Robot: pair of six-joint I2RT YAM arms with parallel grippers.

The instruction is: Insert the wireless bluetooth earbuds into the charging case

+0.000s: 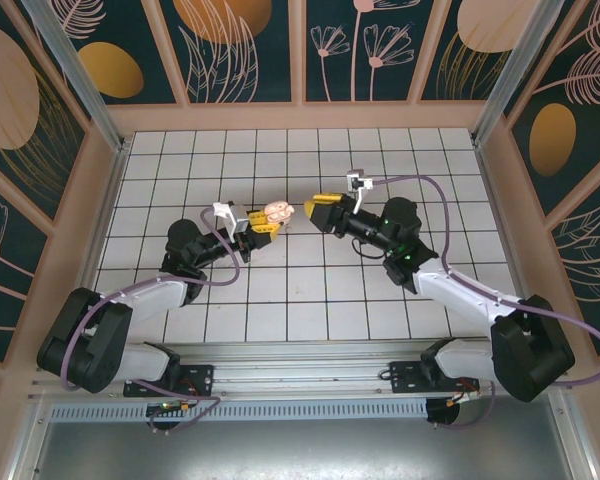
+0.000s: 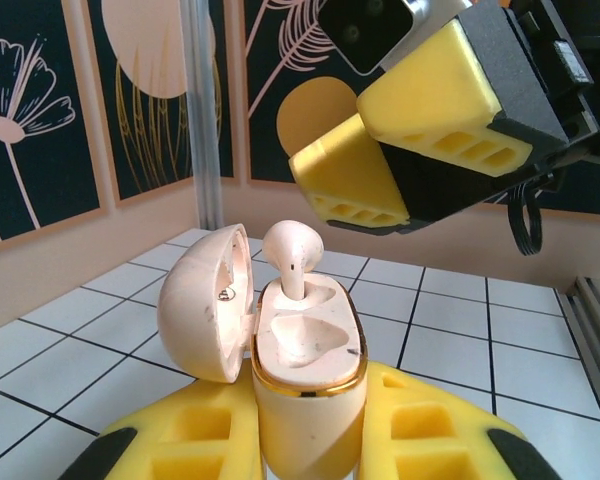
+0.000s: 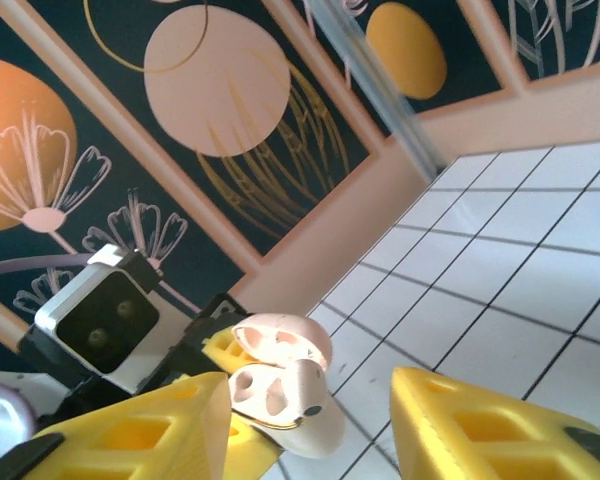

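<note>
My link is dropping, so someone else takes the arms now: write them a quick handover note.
Left gripper: shut on the small salmon-pink clamshell charging case, lid open.
Right gripper: open, empty, hovering near the case, not touching.
Done: one pale pinkish-white stemmed earbud stands in the far well in the left wrist view, perhaps not fully seated.
Left: fill the empty near well, close the lid.

The table (image 1: 280, 305) has white square tiles with thin dark lines between them. A peach wall (image 1: 300, 117) stands along its far edge. A grey metal rail (image 1: 310, 352) lies along its near side.
</note>
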